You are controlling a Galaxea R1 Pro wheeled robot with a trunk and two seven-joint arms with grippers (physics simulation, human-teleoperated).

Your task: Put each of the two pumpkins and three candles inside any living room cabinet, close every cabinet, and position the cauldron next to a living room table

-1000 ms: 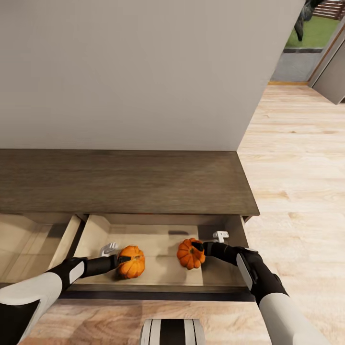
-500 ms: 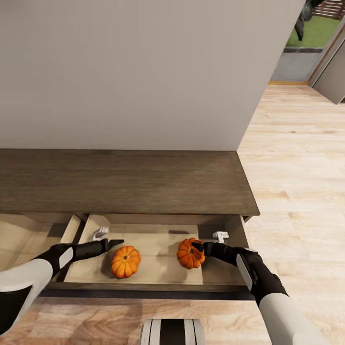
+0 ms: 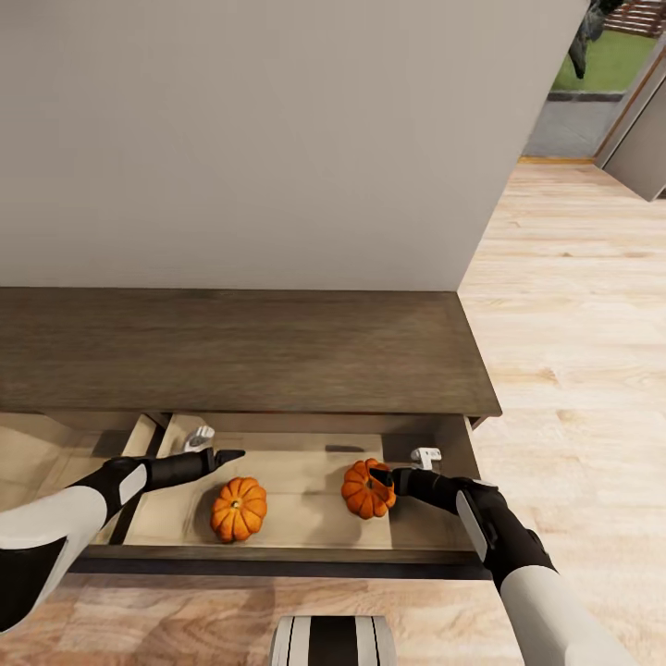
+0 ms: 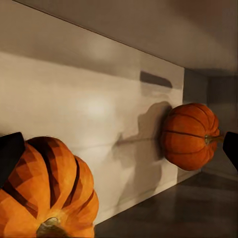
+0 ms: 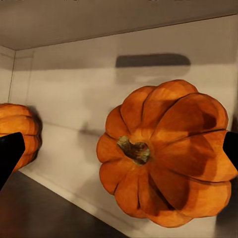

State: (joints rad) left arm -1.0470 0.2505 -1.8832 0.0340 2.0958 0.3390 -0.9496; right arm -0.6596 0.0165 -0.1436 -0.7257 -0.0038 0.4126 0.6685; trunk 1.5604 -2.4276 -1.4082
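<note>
Head view: two pumpkins are seen inside the open drawer (image 3: 176, 504) of the low dark-brown cabinet (image 3: 240, 351). The left pumpkin (image 3: 239, 509) is set near the drawer's front edge, stem pointing up toward the camera, clear of the left gripper (image 3: 222, 455), whose jaws are seen parted and empty above it. The right pumpkin (image 3: 367, 489) is set upright, its stem end turned toward the right gripper (image 3: 379, 476), whose jaws are parted above it near the drawer's right wall. A pale drawer floor is seen under both. A plain grey wall (image 3: 277, 139) is met by the cabinet's back edge; light wood flooring (image 3: 573, 351) is spread to the right. White gripper parts (image 3: 425, 455) are seen near the drawer's back corners.
</note>
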